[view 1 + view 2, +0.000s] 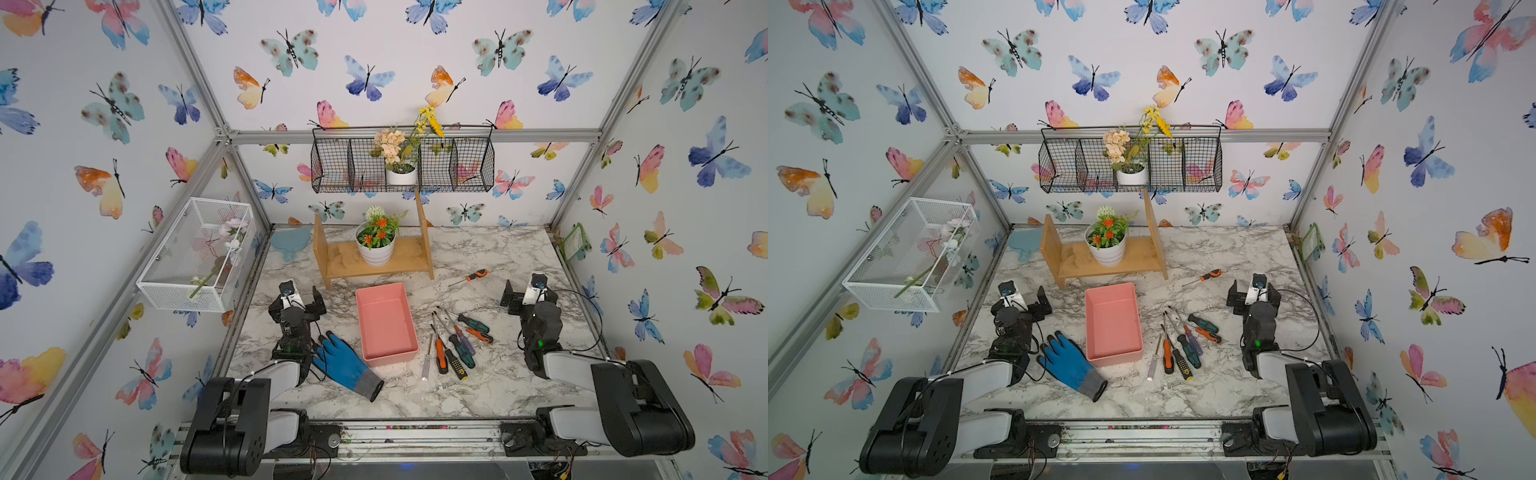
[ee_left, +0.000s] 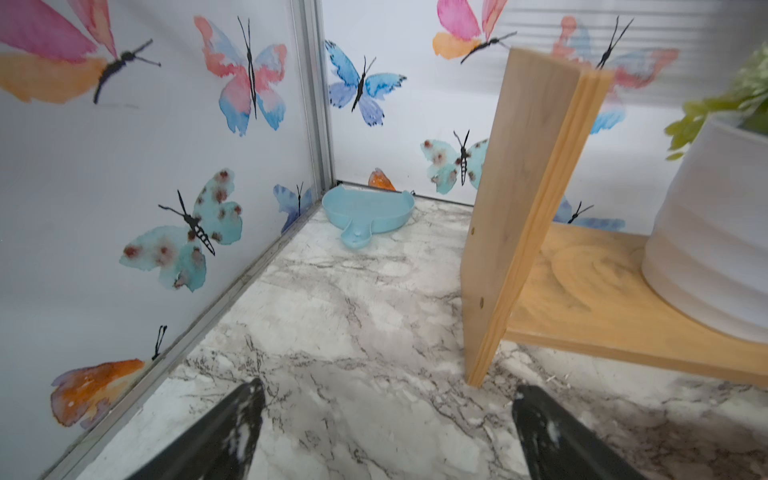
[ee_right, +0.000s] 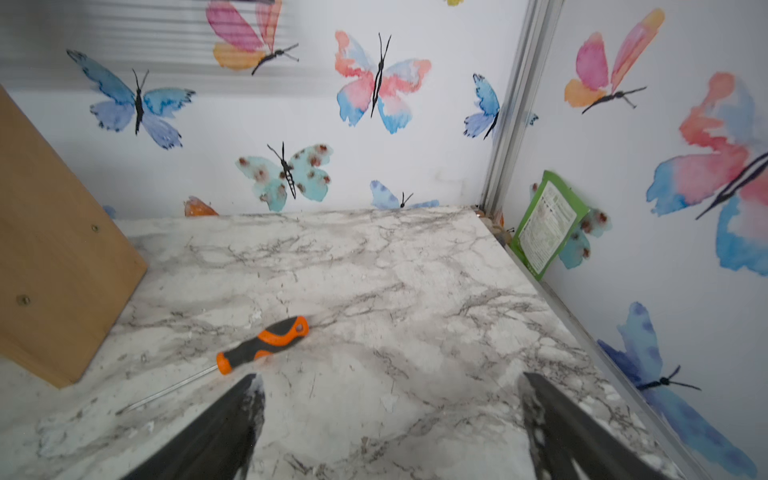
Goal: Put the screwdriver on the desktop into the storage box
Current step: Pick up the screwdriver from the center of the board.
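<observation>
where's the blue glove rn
In both top views the blue glove lies on the desktop, on the robot's left side, between the left arm and the storage box.

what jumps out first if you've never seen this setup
The butterfly wallpaper on every wall, then the empty salmon-pink storage box in the middle of the marble desktop. A heap of screwdrivers lies just to its right, one orange-and-black screwdriver lies alone farther back, and a blue glove lies by its near left corner.
</observation>
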